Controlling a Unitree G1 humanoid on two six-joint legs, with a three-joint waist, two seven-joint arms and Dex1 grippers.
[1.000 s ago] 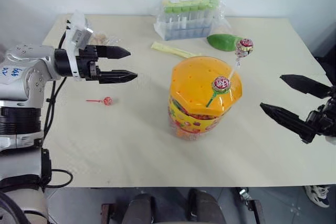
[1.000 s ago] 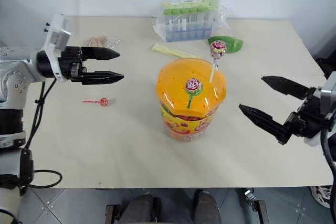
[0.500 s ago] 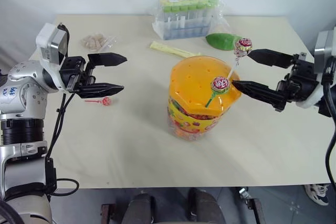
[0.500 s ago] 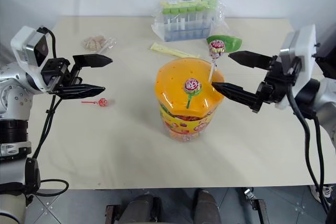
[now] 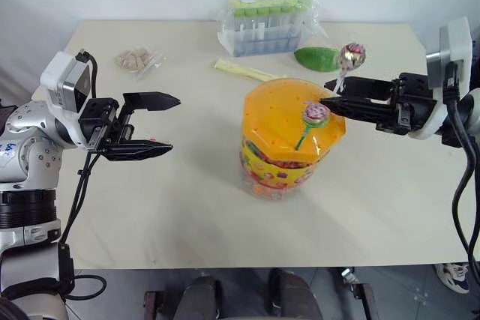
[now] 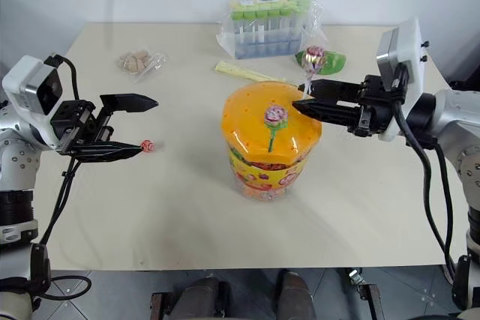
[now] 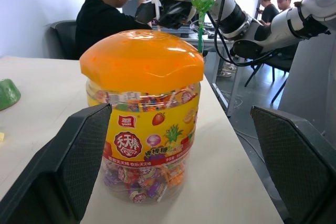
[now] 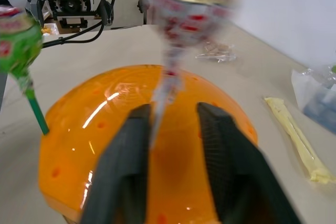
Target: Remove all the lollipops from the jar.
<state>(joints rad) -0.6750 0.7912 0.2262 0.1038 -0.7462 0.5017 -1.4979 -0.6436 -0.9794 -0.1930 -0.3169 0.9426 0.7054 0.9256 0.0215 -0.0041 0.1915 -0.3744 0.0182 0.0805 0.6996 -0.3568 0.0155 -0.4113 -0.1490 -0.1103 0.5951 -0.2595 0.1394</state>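
Observation:
The jar [image 5: 289, 157], a clear tub with a domed orange lid, stands mid-table. Two lollipops stick up out of the lid. One has a green stick [image 5: 315, 113]. The other has a white stick, and its head [image 5: 351, 54] is high at the jar's far right. My right gripper [image 5: 325, 95] reaches in level from the right and is closing on that white stick just above the lid. A third lollipop [image 6: 148, 144], on a red stick, lies on the table at the left. My left gripper [image 5: 174, 123] hovers open high over it, pointing at the jar.
A clear pack of green-capped tubes [image 5: 266, 20] stands at the back. A pale yellow flat stick [image 5: 244, 71] and a green piece [image 5: 316, 58] lie behind the jar. A small snack bag [image 5: 137, 59] lies at the back left. People sit in the left wrist view's background [image 7: 113, 14].
My right gripper swung in from the right edge up to the jar's lid and began closing around the white stick. My left gripper drew back to the left, staying open.

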